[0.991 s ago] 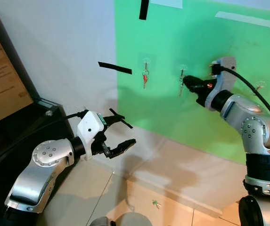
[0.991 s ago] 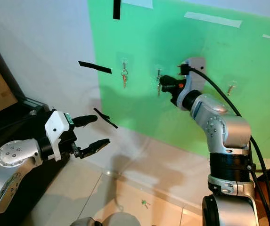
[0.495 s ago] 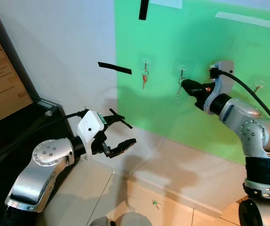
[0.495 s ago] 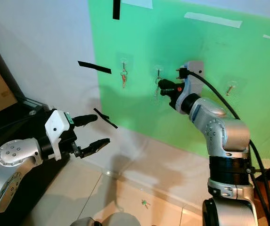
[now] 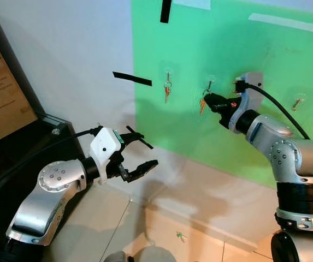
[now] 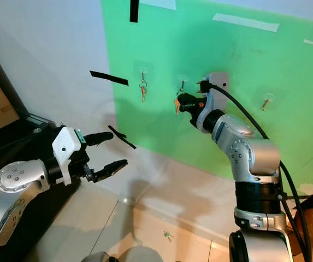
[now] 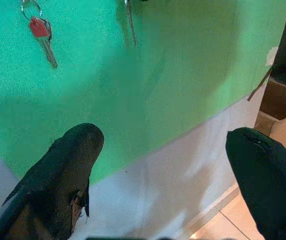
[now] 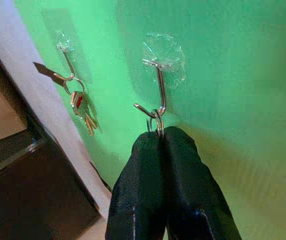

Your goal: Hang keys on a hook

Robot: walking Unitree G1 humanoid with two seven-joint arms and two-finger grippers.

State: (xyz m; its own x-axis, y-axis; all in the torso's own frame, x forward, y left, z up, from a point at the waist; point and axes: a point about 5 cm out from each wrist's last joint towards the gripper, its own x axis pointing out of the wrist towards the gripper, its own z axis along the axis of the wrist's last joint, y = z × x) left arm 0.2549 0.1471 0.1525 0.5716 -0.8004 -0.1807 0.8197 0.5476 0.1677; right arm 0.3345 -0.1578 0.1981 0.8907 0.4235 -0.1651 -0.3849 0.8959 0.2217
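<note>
My right gripper (image 5: 210,99) is raised to the green wall panel (image 5: 265,125), shut on a key ring (image 8: 157,126) with an orange key (image 5: 202,105) dangling below it. The ring is looped over the middle clear hook (image 8: 158,90), in its metal bend. On the hook to its left hangs another set of keys (image 5: 167,90) with a red tag. A third hook (image 5: 298,101) is on the panel farther right. My left gripper (image 5: 137,154) hovers low in front of the white wall, open and empty.
A dark cabinet (image 5: 14,153) with a brown sign (image 5: 0,93) stands at the left. Black tape strips (image 5: 132,78) are stuck on the wall. A small green item (image 5: 181,236) lies on the tiled floor below. A cardboard box (image 7: 282,110) sits by the panel's end.
My right gripper has moved left along the panel toward the middle hook, with the key ring still at the hook; the orange key now swings out below. The left arm has stayed put.
</note>
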